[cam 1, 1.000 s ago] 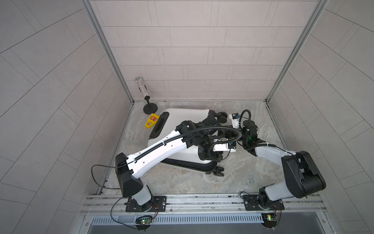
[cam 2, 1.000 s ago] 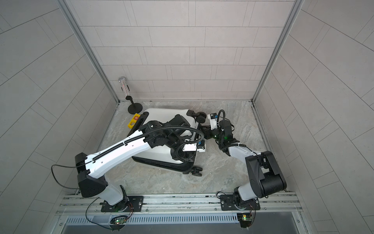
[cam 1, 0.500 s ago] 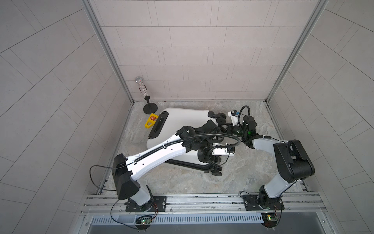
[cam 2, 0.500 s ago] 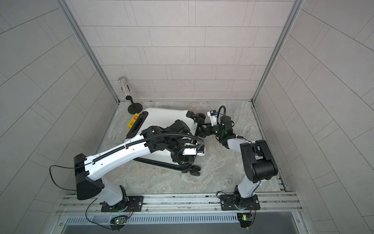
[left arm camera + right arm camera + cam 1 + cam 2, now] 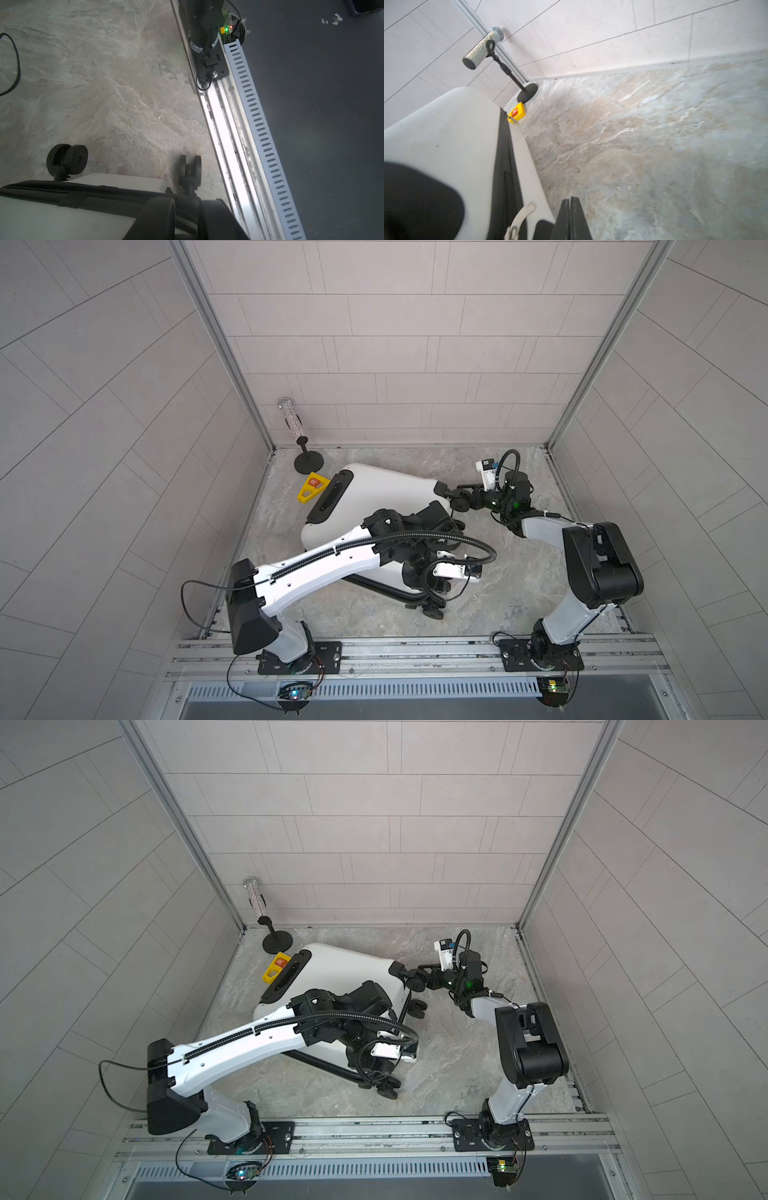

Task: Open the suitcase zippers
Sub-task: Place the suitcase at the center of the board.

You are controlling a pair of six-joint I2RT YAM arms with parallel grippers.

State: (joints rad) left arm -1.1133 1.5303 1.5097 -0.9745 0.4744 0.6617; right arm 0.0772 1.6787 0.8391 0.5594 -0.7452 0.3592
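Right end effector (image 5: 570, 216) is closed beside the suitcase (image 5: 446, 133); left end effector (image 5: 187, 205) straddles the zippers (image 5: 93, 195), and I cannot tell whether it grips them.

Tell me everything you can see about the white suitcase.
The suitcase is a small white hard-shell case lying on the marbled surface, with a black recessed handle panel, black wheels and a black zipper band round its rim, a pale pull dangling. The left claw straddles that rim near a wheel, grip unclear; the shut right claw sits beside it.
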